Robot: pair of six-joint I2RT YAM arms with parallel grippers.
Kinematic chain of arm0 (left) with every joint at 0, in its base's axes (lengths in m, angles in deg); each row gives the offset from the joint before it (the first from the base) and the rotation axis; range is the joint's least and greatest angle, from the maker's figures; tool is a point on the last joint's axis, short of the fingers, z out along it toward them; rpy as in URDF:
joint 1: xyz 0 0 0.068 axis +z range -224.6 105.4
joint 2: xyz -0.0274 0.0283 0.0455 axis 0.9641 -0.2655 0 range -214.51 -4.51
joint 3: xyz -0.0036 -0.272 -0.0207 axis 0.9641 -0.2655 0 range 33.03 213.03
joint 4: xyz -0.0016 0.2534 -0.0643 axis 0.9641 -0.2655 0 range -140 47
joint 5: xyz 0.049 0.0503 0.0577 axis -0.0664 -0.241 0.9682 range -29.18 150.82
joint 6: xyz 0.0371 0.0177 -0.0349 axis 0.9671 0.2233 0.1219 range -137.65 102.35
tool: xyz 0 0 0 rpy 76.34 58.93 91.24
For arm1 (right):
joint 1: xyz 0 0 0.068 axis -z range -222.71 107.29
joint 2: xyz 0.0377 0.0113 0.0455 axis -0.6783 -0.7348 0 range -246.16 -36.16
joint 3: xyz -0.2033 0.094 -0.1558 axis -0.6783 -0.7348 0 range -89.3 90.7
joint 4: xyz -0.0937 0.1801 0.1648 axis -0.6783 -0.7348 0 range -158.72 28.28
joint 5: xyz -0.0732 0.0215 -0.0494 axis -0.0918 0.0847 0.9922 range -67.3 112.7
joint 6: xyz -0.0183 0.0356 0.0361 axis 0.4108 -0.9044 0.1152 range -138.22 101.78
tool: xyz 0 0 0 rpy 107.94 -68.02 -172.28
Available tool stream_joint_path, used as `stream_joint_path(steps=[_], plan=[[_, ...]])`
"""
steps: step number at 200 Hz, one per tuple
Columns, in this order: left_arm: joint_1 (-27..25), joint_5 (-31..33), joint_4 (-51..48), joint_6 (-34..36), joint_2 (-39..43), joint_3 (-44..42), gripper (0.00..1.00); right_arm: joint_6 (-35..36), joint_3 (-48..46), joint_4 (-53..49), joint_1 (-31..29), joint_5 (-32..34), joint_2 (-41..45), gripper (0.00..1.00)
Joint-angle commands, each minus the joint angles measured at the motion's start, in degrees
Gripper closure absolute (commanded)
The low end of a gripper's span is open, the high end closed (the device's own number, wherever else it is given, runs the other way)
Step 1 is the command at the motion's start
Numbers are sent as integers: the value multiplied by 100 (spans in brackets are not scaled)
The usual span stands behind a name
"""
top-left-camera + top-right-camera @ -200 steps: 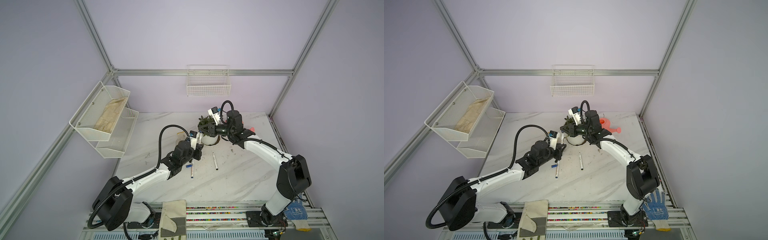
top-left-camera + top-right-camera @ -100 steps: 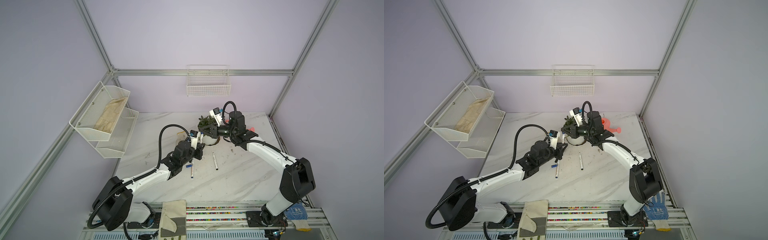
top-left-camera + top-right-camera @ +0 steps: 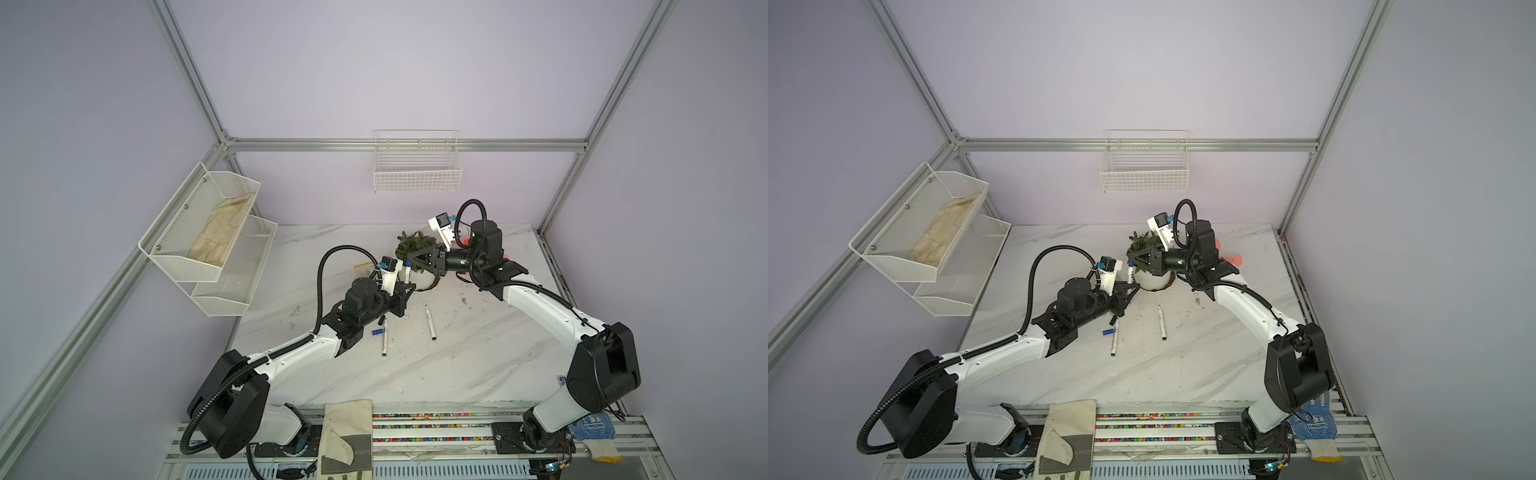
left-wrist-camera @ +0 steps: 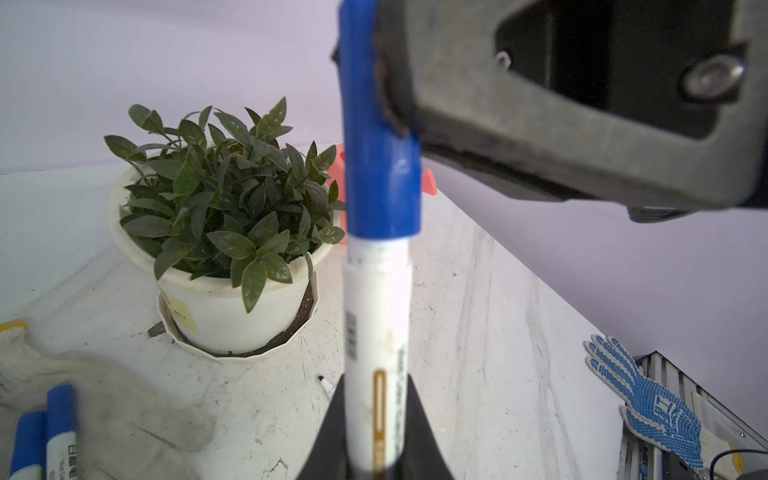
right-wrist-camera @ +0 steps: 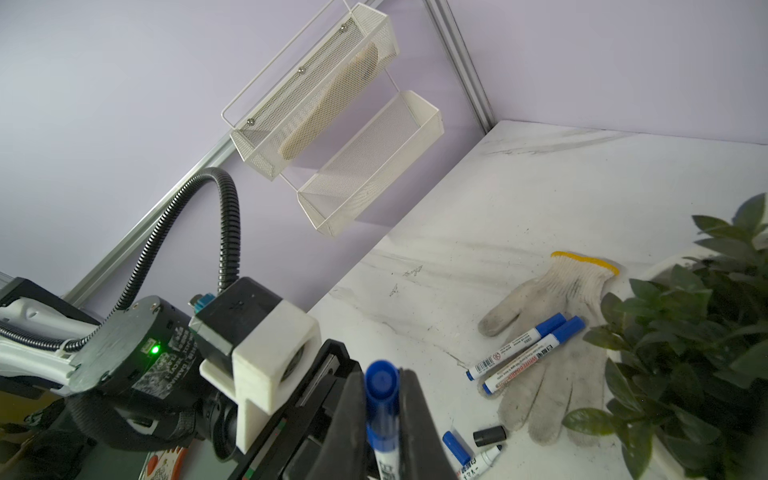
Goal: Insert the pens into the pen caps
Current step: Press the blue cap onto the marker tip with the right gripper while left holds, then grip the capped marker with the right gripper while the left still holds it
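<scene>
Change: right elbow drifts outward; both grippers shift slightly up and right
Left gripper: clamped on held pen
Right gripper: clamped on blue cap, which looks seated
Remaining: blue pen and black pen lie uncapped

a leafy green plant in a white pot stands at the back of the marble counter. a soiled white knit glove lies flat beside it. an orange piece shows behind. a wire basket hangs on the back wall. a 2-tier mesh rack hangs on the left wall, with a cloth in its upper tier.
</scene>
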Motion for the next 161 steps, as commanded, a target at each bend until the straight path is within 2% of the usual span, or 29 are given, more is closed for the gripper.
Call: stream_joint_path(steps=[1,47,73,97,120,139,161], plan=[[307,506,699,97,-21,708,100,270,-117,-1062,-149,-949,129,100],[307,689,645,338,3,786,100,615,-131,-1541,-266,-1047,135,100],[307,1029,583,497,-6,827,100,603,-166,-1552,-268,-1111,189,100],[302,975,605,962,-38,789,100,609,-121,-1566,-270,-1104,218,100],[280,1075,641,1021,-57,687,100,672,-41,-1654,-268,-983,207,100],[230,1141,882,1094,-76,480,100,827,121,-1852,-276,-754,151,100],[154,1212,1677,1277,-111,62,100,1044,342,-2107,-354,-435,66,100]])
